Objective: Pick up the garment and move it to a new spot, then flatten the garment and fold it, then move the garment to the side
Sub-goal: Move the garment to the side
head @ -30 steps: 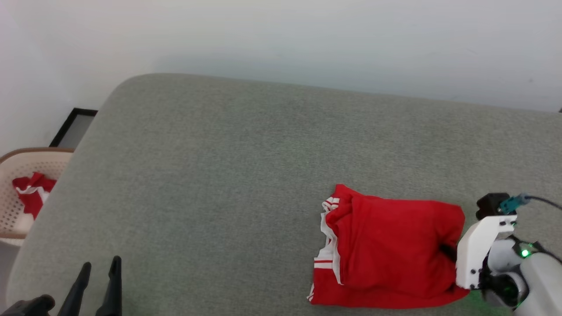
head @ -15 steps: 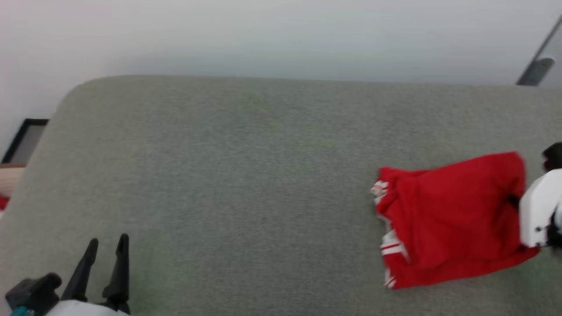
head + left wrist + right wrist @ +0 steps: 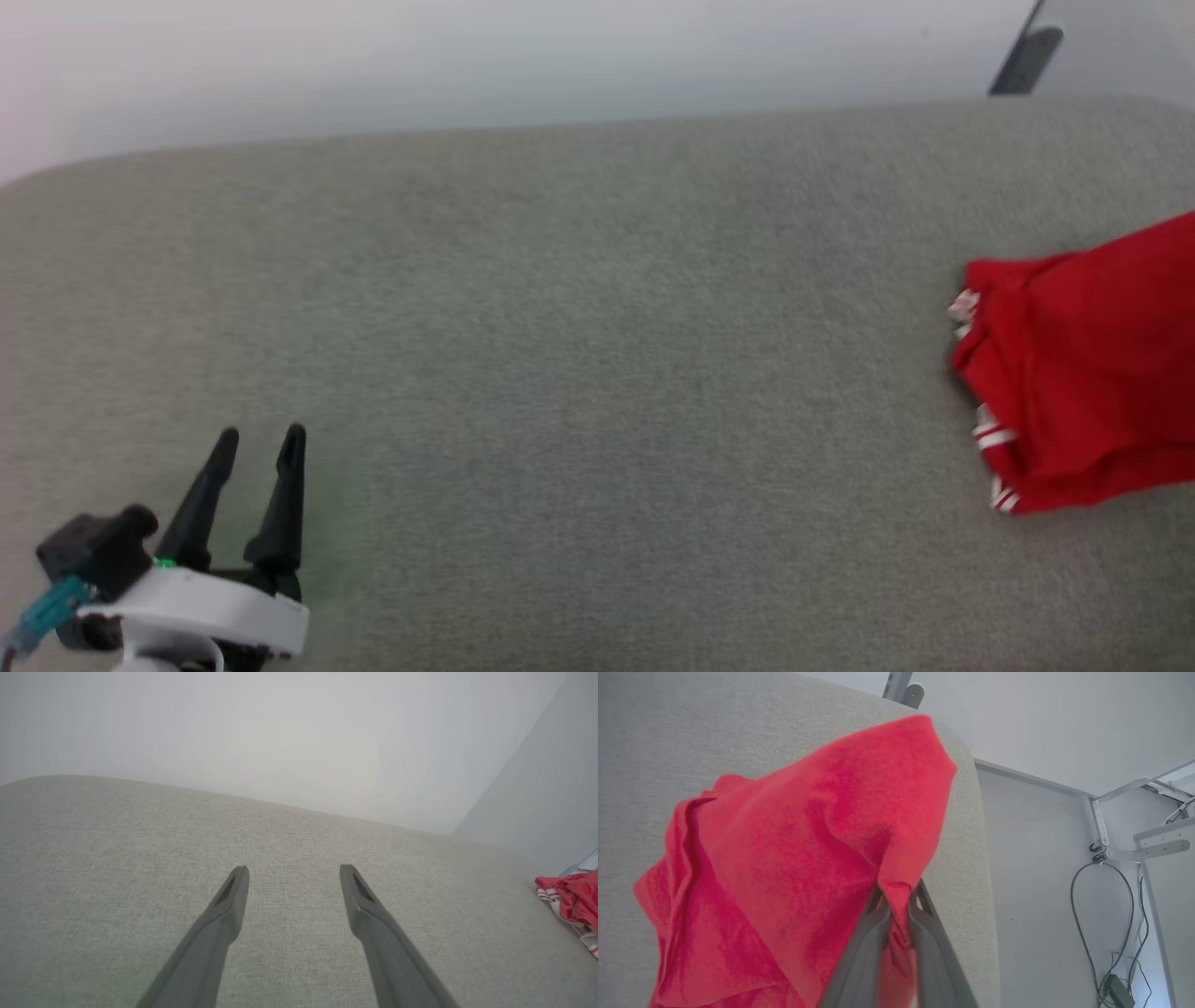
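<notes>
The folded red garment [image 3: 1083,373] lies at the right edge of the head view, with red-and-white striped trim along its left side. In the right wrist view my right gripper [image 3: 896,896] is shut on a pinch of the garment [image 3: 794,858] near the table's right edge. My left gripper [image 3: 260,446] stands open at the lower left, nothing between its fingers, far from the garment. The left wrist view shows its two fingers [image 3: 229,905] spread over bare cloth, with the garment [image 3: 574,900] at the far right.
The grey fabric table [image 3: 560,327] spans the head view, a pale wall behind it. Beyond the table's right edge [image 3: 971,858] lies grey floor with cables [image 3: 1106,919] and a white metal frame [image 3: 1143,840]. A dark metal leg [image 3: 1022,51] stands at the back right.
The head camera has swung right. The garment has slid right along the table in my right gripper, which has left the head view. The left gripper has moved over the table.
</notes>
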You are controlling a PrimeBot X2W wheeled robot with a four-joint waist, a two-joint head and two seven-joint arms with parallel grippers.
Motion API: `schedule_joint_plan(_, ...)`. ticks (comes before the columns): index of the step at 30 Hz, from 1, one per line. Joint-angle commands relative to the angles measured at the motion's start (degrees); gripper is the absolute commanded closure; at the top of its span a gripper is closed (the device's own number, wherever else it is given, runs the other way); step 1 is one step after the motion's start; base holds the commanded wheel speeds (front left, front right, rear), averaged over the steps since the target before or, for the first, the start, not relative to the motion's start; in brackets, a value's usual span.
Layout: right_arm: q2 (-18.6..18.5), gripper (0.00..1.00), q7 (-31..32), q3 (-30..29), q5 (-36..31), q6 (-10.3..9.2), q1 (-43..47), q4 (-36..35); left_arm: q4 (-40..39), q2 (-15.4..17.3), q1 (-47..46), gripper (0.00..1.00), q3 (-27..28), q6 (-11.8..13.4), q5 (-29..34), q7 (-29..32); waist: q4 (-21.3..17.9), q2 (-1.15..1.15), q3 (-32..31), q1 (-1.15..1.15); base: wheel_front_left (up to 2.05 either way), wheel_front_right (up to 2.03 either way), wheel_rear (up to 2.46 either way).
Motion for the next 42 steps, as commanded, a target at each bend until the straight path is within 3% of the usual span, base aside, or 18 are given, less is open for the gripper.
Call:
schedule_joint_plan(1,-0.7,1.00,-0.8,0.4,-0.4,-0.12,-0.9,0.1,-0.2,0.5,-1.0,0.00,-0.2,-0.2,0.1,-0.2,-2.4,0.00,2.7,0.00,0.00,0.00,0.00)
schedule_joint_plan(9,-6.1,1.00,-8.0,3.1,-3.5,-0.12,-5.6,4.5,-0.5,1.6,-6.3,0.00,-3.1,-0.2,-0.2,-0.1,-3.9,0.00,7.7,0.00,0.00,0.00,0.00)
schedule_joint_plan(19,-9.0,1.00,-15.9,6.2,-11.2,-0.12,-11.5,11.8,-1.8,3.1,-11.1,0.00,-6.1,-0.2,-0.3,-0.1,-3.8,0.00,12.7,0.00,0.00,0.00,0.00)
schedule_joint_plan(37,-0.1,1.00,-25.0,2.9,-19.9,-0.12,-16.9,28.6,-1.8,4.7,-14.6,0.00,-9.7,-0.2,-1.3,-0.1,-3.4,0.00,14.1,0.00,0.00,0.00,0.00)
schedule_joint_plan(38,0.3,0.94,-25.6,2.4,-20.2,-0.12,-17.3,29.2,-1.7,4.8,-14.3,0.00,-9.5,-0.2,-1.3,-0.1,-3.6,0.00,13.9,0.00,0.00,0.00,0.00)
schedule_joint_plan(39,0.8,0.73,-26.2,2.0,-20.9,-0.12,-17.5,30.0,-1.6,4.9,-14.1,0.00,-9.4,-0.2,-1.2,-0.1,-3.7,0.00,13.7,0.00,0.00,0.00,0.00)
schedule_joint_plan(40,1.1,0.61,-26.6,1.8,-21.4,-0.12,-17.7,30.8,-1.5,4.9,-13.7,0.00,-9.3,-0.2,-1.2,-0.1,-3.9,0.00,13.3,0.00,0.00,0.00,0.00)
schedule_joint_plan(41,1.3,0.28,-26.7,1.5,-21.6,-0.12,-17.9,31.6,-1.4,4.9,-13.4,0.00,-9.1,-0.2,-1.3,-0.1,-4.1,0.00,12.9,0.00,0.00,0.00,0.00)
schedule_joint_plan(42,1.7,0.11,-27.2,1.2,-21.9,-0.12,-18.1,32.3,-1.2,4.9,-13.1,0.00,-9.1,-0.2,-1.2,-0.1,-4.2,0.00,12.4,0.00,0.00,0.00,0.00)
